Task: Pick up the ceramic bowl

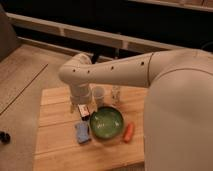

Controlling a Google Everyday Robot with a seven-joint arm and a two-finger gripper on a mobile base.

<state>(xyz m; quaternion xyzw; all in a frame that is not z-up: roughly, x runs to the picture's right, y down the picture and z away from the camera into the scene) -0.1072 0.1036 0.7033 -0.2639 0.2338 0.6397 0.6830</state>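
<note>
Claw (83, 109): one is counted, hanging from the white arm (107, 74) low over the bench (55, 150). Whether it is open or closed cannot be told.

Ceramic bowl (106, 122): one is counted. It is round, shallow and glossy green, and stands upright on the bench just beside the claw, on the picture's right and a little nearer the camera. It is not held by the claw.

Bowl inside: a mottled green surface is seen. Whether the rim touches the claw cannot be told.

Whitish cup (98, 93): one is counted, upright, near the claw on its far side and slightly to the picture's right. Its inside cannot be made out.

Clear vessel (116, 95): one is counted, beyond the bowl and further to the picture's right of the claw than the cup. Its kind is hard to make out.

Blue block (82, 132): one is counted, lying flat just on the near side of the claw.

Orange item (129, 131): one is counted, elongated, lying past the bowl on the side away from the claw.

Hidden or cut off: the bench's right part is covered by the robot body (180, 115). The tip of the claw is blurred against the bench.
</note>
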